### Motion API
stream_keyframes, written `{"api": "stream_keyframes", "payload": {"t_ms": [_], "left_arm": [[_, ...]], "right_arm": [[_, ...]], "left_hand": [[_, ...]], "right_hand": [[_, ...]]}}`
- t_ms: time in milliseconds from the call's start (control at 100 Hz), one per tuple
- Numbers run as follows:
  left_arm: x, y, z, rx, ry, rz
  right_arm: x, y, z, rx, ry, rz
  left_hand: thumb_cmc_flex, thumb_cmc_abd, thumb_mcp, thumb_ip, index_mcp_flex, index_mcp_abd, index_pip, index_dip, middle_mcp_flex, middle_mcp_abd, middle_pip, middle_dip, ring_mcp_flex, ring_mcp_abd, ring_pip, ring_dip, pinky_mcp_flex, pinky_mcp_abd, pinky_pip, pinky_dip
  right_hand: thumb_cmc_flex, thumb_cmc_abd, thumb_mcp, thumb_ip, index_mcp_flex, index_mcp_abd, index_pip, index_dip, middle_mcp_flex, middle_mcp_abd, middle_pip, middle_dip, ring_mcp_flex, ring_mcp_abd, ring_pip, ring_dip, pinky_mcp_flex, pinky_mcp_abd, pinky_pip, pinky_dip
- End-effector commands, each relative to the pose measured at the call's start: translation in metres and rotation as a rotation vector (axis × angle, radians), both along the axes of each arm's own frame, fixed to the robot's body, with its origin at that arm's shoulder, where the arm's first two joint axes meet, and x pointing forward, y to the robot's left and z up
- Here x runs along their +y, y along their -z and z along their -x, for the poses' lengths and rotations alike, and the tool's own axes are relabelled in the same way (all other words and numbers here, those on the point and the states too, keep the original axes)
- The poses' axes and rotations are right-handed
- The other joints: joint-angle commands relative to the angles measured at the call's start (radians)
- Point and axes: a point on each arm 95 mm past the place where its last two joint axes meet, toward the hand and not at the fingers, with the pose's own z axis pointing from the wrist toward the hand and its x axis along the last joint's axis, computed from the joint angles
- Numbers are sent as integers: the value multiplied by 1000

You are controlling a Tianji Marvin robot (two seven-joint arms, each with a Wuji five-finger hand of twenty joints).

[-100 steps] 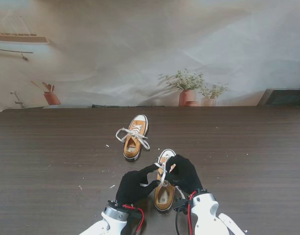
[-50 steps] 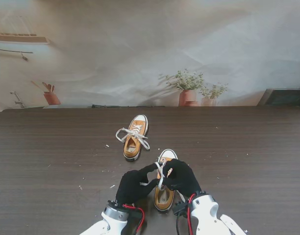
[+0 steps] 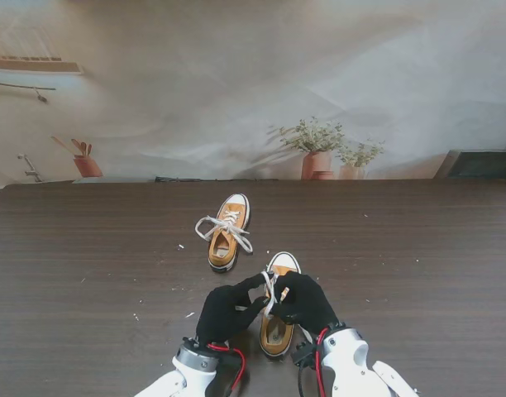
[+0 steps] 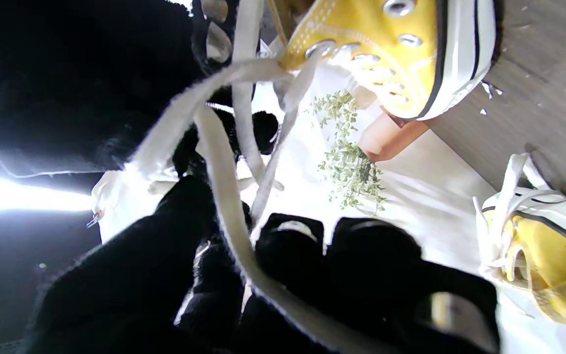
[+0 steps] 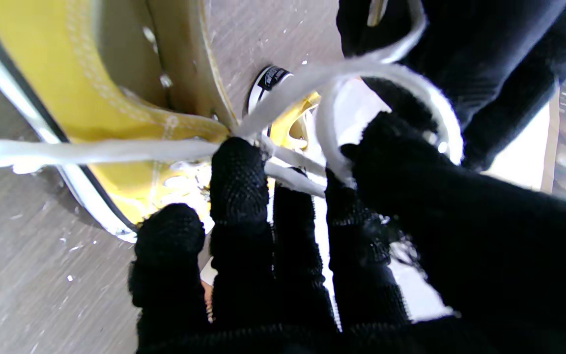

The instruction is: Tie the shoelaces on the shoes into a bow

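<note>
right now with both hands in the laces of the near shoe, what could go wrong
The lace loops around a fingertip of the right hand; pulling away could snag it and undo the loop. The near shoe lies loose on the table, so a hard tug by the left hand may drag or tip it. Both hands crowd over the eyelets, so fingers could collide.

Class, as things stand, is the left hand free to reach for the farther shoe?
Probably not yet. The left hand is shut on the nearer shoe's laces, while the right hand is part open in them. The table toward the farther shoe shows only small specks.
</note>
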Motion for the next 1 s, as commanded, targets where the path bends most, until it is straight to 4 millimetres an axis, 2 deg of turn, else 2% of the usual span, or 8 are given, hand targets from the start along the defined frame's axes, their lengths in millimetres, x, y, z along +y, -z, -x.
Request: {"api": "stream_keyframes", "payload": {"t_ms": [0, 130, 370, 520, 570, 630, 730, 990], "left_arm": [[1, 8, 5, 21, 2, -11], [2, 10, 5, 33, 9, -23], [2, 12, 5, 59, 33, -34], [2, 12, 4, 56, 47, -28], [2, 12, 4, 53, 50, -30], [2, 11, 5, 45, 50, -35], [2, 11, 5, 39, 51, -35], [5, 11, 6, 48, 69, -52]], "right_arm": [[-1, 5, 2, 17, -23, 18], [-2, 5, 3, 23, -32, 20], [-3, 4, 7, 15, -72, 19], [-3, 4, 10, 13, -107, 34], [-3, 4, 11, 15, -114, 34], [-3, 5, 11, 15, -121, 31], [-3, 5, 11, 14, -126, 28], [-2, 5, 10, 4, -118, 22]], "left_hand": [[35, 34, -31, -19, 6, -97, -17, -8, -2, 20, -8, -17, 15, 50, -7, -11, 9, -8, 84, -17], [79, 11, -55, -30, 73, -92, 13, 6, 7, 24, -5, -18, 15, 48, -4, -9, 8, -5, 85, -23], [128, -64, -21, -8, 137, -83, 45, 15, 32, 62, -2, -19, 14, 70, 2, -4, 8, 4, 85, -25], [131, -98, -15, -11, 170, -86, 68, 24, 38, 69, -3, -20, 15, 68, 4, -3, 8, 2, 85, -25], [147, -115, -35, -23, 181, -84, 125, 59, 40, 74, -7, -23, 14, 68, 4, -2, 8, -2, 86, -26], [192, -133, -113, -4, 144, -90, 405, 32, 47, 84, -13, -26, 14, 72, 2, 0, 8, -2, 87, -29], [175, -137, -114, -22, 120, -110, 677, 110, 49, 86, -15, -27, 14, 72, 1, 0, 8, -4, 86, -29], [161, -71, -132, -38, 4, -34, 821, 308, 8, 33, 8, -11, 16, 31, -19, -9, 8, -21, 77, -40]], "right_hand": [[7, -31, 61, 29, 32, -26, 6, 31, 26, -10, -2, -2, 29, -10, 7, -7, 11, -2, 16, -9], [8, -30, 60, 29, 33, -28, 3, 33, 27, -10, -5, -1, 29, -10, 9, -6, 11, -2, 18, -9], [10, -26, 57, 28, 33, -27, 1, 36, 28, -13, -8, 1, 28, -12, 12, -5, 8, -6, 19, -8], [11, -32, 61, 32, 40, -34, -1, 40, 29, -19, -11, 3, 27, -20, 13, -5, 9, -12, 22, -8], [10, -33, 63, 33, 41, -34, -2, 41, 30, -20, -11, 3, 26, -21, 13, -5, 9, -13, 22, -8], [11, -36, 65, 33, 43, -34, -3, 43, 31, -21, -13, 4, 24, -21, 11, -6, 9, -13, 21, -8], [10, -38, 68, 34, 46, -37, -5, 47, 32, -23, -13, 5, 24, -23, 10, -9, 8, -15, 21, -8], [10, -34, 69, 32, 47, -42, -11, 54, 36, -23, -15, 7, 26, -23, 14, -13, 10, -21, 22, -9]]}}
